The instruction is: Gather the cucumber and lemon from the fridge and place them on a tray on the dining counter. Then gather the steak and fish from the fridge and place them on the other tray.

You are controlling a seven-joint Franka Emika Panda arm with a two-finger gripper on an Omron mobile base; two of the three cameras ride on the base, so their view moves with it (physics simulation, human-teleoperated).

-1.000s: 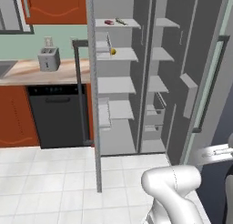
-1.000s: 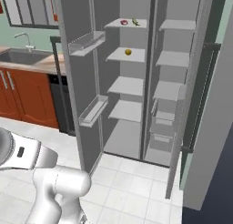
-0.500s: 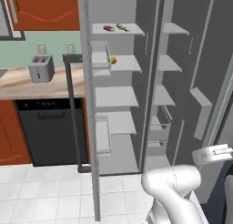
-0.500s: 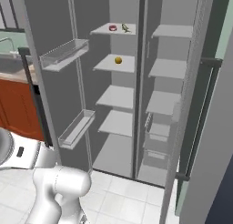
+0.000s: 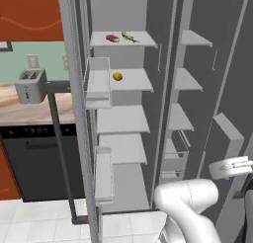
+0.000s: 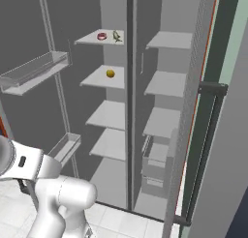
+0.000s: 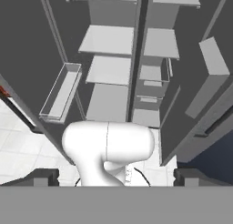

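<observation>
Silver two-slot toaster (image 5: 30, 85) sits on light wood-grain countertop (image 5: 20, 108), with a black dishwasher (image 5: 37, 160) below. Orange-red upper cabinet (image 5: 30, 15) hangs above a pale green wall (image 5: 20, 59). White square floor tiles (image 5: 39, 227) run in front.

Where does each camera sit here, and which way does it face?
Left base view: behind the arm's left, facing the open fridge; white arm at lower right.
Right base view: behind its right, same fridge; arm at lower left.
Hand view: on the hand, looking down at lower shelves; open gripper at the bottom.
Both base views share the lemon.
</observation>
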